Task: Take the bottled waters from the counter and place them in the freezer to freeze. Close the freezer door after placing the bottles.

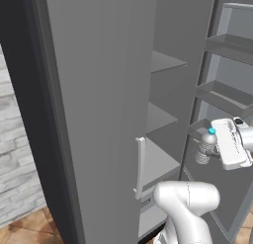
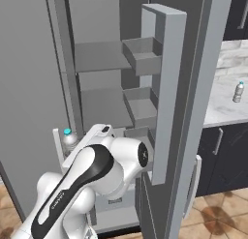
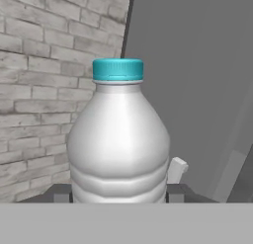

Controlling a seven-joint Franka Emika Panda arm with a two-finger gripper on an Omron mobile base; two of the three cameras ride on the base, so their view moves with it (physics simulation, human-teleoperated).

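Gripper fingers clamped on 1 upright water bottle just outside the open freezer, second bottle on counter; risk: bottle clipping the freezer door shelves on entry.

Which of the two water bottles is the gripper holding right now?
The bottle by the open freezer, clamped upright in the gripper. The other bottle stands alone on the counter, off to the right.
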